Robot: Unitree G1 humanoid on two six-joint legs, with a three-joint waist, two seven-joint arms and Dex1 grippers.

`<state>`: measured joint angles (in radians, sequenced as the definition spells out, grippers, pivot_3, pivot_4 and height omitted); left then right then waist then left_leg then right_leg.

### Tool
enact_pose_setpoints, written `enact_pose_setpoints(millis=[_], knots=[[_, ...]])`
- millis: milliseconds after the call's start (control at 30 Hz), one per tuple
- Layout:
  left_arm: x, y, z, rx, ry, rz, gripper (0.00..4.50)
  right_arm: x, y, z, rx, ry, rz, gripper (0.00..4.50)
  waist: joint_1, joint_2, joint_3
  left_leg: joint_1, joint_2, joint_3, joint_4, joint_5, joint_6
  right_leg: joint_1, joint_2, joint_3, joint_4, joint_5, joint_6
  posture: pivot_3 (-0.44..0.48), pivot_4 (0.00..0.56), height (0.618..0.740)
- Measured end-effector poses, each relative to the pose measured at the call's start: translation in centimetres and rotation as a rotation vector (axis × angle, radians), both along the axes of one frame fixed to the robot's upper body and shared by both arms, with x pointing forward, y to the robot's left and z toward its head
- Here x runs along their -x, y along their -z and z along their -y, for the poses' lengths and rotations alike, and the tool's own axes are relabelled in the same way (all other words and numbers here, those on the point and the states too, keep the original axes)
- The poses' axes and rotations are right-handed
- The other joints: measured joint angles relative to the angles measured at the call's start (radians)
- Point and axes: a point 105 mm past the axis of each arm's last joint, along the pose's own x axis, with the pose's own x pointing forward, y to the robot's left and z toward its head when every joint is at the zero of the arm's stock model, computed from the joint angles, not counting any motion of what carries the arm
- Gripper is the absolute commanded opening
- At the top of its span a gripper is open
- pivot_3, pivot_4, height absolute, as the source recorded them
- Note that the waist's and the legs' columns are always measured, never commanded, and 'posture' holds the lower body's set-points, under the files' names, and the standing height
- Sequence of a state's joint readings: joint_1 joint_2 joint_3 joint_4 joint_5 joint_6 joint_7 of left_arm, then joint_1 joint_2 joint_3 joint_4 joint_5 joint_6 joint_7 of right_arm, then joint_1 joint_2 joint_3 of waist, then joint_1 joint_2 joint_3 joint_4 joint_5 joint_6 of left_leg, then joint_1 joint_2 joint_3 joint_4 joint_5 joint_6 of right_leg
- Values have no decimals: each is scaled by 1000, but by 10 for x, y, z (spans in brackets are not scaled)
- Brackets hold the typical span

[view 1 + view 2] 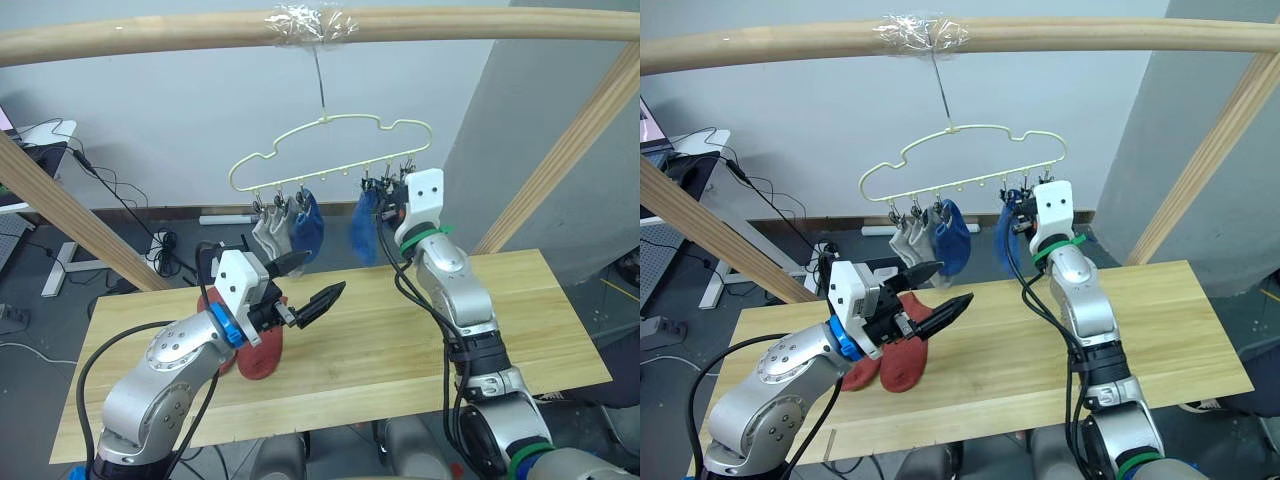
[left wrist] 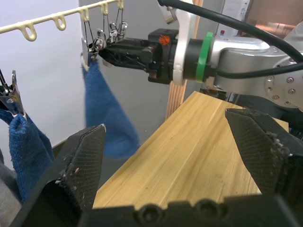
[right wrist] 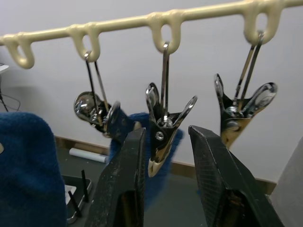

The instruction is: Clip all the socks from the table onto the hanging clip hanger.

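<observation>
The pale yellow-green clip hanger (image 1: 330, 150) hangs from the wooden beam (image 1: 150, 38), carrying two grey socks (image 1: 268, 233) and two blue socks (image 1: 307, 226). Two rust-red socks (image 1: 902, 362) lie on the table (image 1: 400, 340) below. The right gripper (image 3: 163, 142) reaches up at an empty clip (image 3: 163, 123), fingers parted. The left gripper (image 1: 305, 283) hovers over the red pair, spread wide.

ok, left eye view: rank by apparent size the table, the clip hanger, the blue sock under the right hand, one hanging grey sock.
1. table
2. clip hanger
3. blue sock, hanging at the right hand
4. grey sock, looks only slightly smaller than the blue one, and partly overlapped by its neighbour, so that ranking is unsure.
</observation>
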<state>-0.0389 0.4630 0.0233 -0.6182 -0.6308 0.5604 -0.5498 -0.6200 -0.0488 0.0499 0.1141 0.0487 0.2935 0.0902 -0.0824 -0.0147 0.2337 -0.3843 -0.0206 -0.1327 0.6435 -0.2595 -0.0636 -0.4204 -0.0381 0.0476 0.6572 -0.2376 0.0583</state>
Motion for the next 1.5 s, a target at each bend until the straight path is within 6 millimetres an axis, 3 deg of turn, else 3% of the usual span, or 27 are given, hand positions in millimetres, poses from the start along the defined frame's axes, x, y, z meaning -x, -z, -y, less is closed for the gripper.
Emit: enact_pose_setpoints(millis=[867, 1500], knots=[[1, 4, 3, -2, -1, -11, 4500, -3, -7, -18, -72, -32, 4, 1491, 0, 0, 0, 0, 0, 0, 0, 0, 0, 0, 0, 0, 0, 0, 0, -32, 199, 740], [1, 4, 3, -5, -1, -5, 4500, -2, -7, -19, -74, -40, 6, 1491, 0, 0, 0, 0, 0, 0, 0, 0, 0, 0, 0, 0, 0, 0, 0, -32, 199, 740]])
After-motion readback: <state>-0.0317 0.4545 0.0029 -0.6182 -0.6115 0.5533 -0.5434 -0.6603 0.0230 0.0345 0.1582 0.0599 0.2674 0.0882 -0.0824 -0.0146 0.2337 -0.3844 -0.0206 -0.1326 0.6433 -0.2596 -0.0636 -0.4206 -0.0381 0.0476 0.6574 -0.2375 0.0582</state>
